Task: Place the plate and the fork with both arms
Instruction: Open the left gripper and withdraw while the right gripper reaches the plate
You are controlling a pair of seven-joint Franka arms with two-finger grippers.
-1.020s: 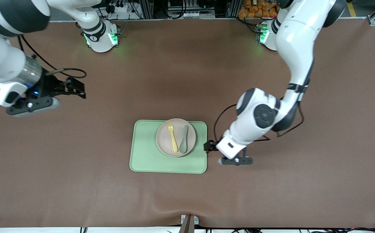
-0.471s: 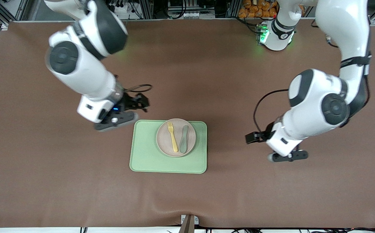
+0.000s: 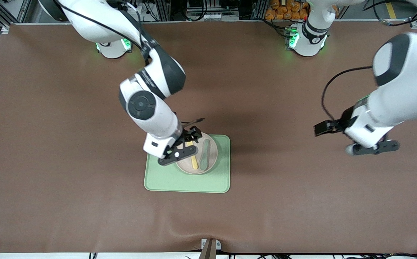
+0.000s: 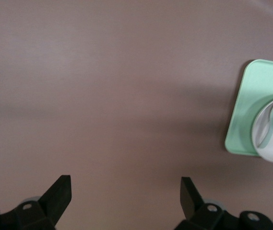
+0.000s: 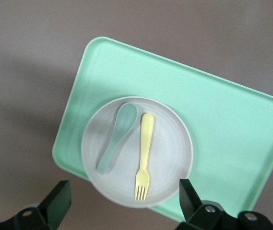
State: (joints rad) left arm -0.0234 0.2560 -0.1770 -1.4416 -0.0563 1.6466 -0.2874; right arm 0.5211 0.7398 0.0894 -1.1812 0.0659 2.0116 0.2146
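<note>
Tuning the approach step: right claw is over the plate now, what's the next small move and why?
Probably lower the right claw straight onto the fork: its jaws are open, it hangs over the plate on the tray, nothing is gripped. The left claw, open, is moving away over bare table.

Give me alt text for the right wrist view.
The open right gripper hangs over a beige plate holding a yellow fork and grey-green spoon side by side. The plate sits on a light-green tray.
</note>
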